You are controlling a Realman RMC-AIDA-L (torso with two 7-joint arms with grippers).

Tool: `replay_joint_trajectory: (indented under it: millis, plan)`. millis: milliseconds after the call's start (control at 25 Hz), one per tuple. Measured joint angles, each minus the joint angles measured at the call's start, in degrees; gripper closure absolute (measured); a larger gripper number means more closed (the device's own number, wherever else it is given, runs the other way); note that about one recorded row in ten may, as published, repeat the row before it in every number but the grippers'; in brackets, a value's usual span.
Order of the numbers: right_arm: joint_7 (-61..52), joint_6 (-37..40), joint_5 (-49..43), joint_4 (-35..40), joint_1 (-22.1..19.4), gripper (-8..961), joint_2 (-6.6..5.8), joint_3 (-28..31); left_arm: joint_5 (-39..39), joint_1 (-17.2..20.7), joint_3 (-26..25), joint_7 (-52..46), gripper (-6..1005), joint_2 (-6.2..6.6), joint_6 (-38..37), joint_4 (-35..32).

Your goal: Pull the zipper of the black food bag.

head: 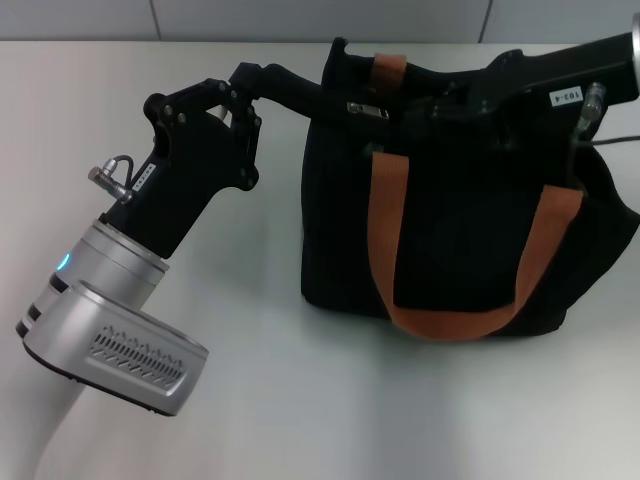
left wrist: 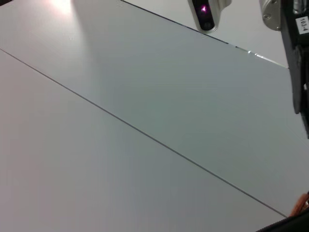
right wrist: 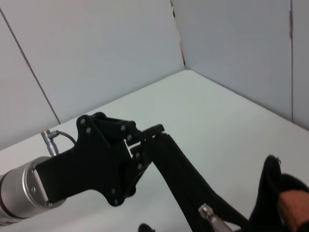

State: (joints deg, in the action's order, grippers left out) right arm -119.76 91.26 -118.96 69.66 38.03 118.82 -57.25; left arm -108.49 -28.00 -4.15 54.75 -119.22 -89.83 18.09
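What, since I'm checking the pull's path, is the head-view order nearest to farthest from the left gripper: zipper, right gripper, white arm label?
1. zipper, just right of the left gripper.
2. right gripper, farther right.
3. white arm label, far right.

This looks like a robotics lab or test cell rather than a home or shop. A plain matte white worktop (head: 300, 400) carries only a black food bag (head: 460, 220), and it is closed in by smooth pale grey panel walls (right wrist: 96, 53) divided by thin dark seams, with two of the panels meeting at a bare corner in the right wrist view. There is no furniture, decoration or household clutter to see, and the bare partitions read as a purpose-built enclosure for machine trials.
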Motion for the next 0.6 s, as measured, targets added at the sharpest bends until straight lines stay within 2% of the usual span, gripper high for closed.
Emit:
replay_joint_trajectory:
  millis: [40,160,360,600]
  plan:
    - [-0.05,0.0,0.0,0.17,0.18,953,-0.02,-0.07,-0.03,0.0,0.01,0.03,969,-0.01,-0.04,0.01]
    - [0.16,-0.09,-0.55,0.39,1.25,784,-0.19,-0.48,-0.16,-0.11,0.07,0.05,968,-0.02,-0.05,0.03]
    - [2.1,-0.51,-3.38,1.49,3.36,573,-0.27,-1.46,-0.23,-0.27,0.28,0.07,966,-0.05,-0.02,0.09]
    - [3.22,-2.3,-7.61,2.62,5.09,574,0.03,-4.4,-0.26,-0.3,0.41,0.09,963,-0.05,-0.01,0.24]
